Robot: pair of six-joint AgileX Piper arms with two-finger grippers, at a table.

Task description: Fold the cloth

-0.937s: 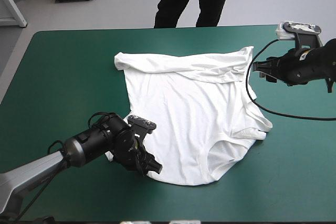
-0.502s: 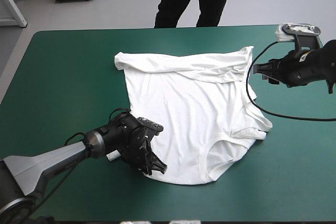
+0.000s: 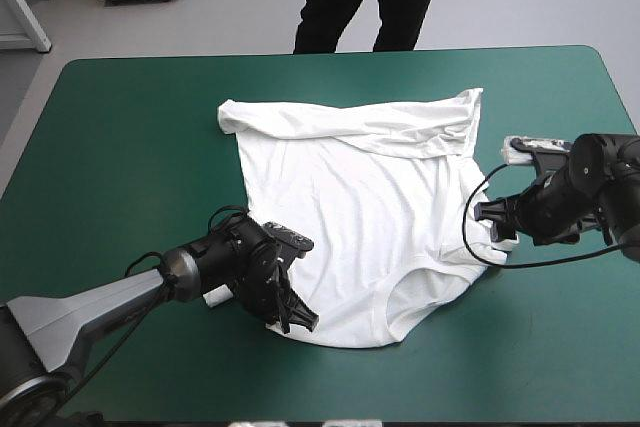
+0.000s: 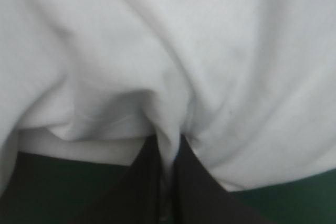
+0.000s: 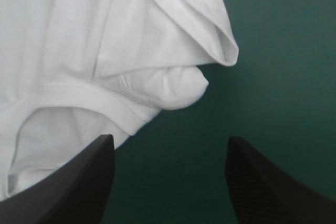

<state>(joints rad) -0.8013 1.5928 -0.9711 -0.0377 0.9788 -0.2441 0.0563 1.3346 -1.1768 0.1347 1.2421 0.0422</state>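
The white T-shirt (image 3: 370, 197) lies spread on the teal-green cover, its far edge folded over in a band and its neck opening toward the near right. My left gripper (image 3: 300, 322) sits at the shirt's near-left corner. In the left wrist view its black fingers (image 4: 144, 182) are all but shut, with a fold of T-shirt (image 4: 168, 51) pinched between them. My right gripper (image 3: 490, 222) is coming down at the shirt's right edge, next to the sleeve. In the right wrist view the right gripper (image 5: 170, 145) stands open over bare cover, with the rolled sleeve of the T-shirt (image 5: 173, 87) just ahead.
The teal-green cover (image 3: 120, 147) reaches wide to the left of the shirt and in a strip along the near edge. The table's right edge is close behind my right arm.
My left gripper has shut on the shirt's near-left corner. My right arm has come from the far right edge down toward the shirt's right sleeve, with its fingers apart.
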